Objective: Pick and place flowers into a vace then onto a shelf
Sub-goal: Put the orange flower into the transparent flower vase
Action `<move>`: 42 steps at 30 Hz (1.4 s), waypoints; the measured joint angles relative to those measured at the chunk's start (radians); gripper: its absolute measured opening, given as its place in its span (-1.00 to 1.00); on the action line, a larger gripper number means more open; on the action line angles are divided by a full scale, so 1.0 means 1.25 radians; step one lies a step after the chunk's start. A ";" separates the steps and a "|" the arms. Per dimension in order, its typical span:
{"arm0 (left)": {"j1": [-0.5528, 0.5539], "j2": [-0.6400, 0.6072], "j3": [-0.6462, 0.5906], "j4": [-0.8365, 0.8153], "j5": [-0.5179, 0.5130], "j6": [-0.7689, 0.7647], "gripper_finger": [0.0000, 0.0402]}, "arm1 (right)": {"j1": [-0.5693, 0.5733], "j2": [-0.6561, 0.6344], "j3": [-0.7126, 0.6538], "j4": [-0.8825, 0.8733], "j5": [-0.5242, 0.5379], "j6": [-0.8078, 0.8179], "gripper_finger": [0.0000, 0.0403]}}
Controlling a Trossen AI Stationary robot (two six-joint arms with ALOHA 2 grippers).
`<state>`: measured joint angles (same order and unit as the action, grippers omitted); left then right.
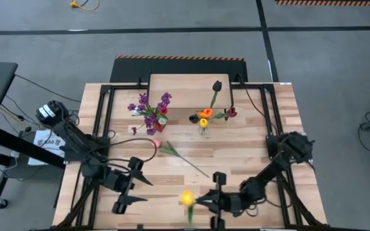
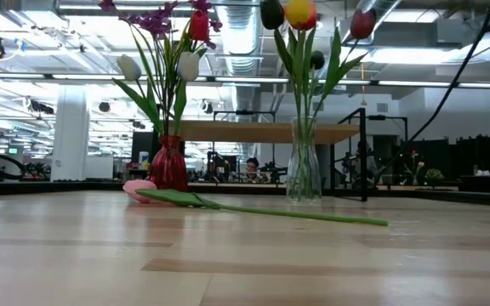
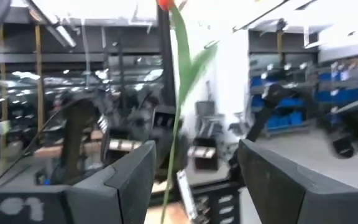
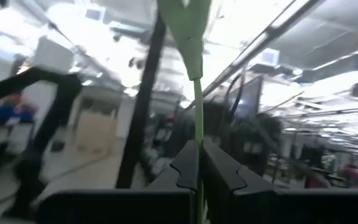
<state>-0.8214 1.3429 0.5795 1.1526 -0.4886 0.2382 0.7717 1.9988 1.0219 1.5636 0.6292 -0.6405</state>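
Over table's near edge, right pincer [image 1: 205, 201] pinches yellow tulip [image 1: 187, 199] stem.

Two dark matte-black jointed arms; left gripper [image 1: 124, 187] and right gripper [image 1: 215, 197] had angular, wedge-shaped black fingers [image 3: 263, 177].

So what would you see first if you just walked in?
Probably the two bunches of flowers standing in front of the shelf: purple sprigs in a red vase and tulips in a clear vase. Then a pink tulip lying on the table, and near the front edge the right gripper with its fingers shut on a yellow tulip.
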 joint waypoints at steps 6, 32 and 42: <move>0.022 0.056 -0.014 0.003 -0.011 -0.031 0.09 | -0.076 0.011 0.077 -0.176 -0.002 0.127 -0.99; 0.101 0.087 -0.013 0.062 0.060 -0.063 0.09 | -0.139 0.015 0.141 -0.433 -0.084 0.325 -0.99; 0.115 0.088 -0.013 0.059 0.122 -0.086 0.09 | -0.143 0.015 0.141 -0.447 -0.084 0.325 -0.99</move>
<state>-0.6777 1.4525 0.5632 1.2261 -0.3364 0.1310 0.5929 2.0178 1.1980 1.0048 0.5243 -0.2344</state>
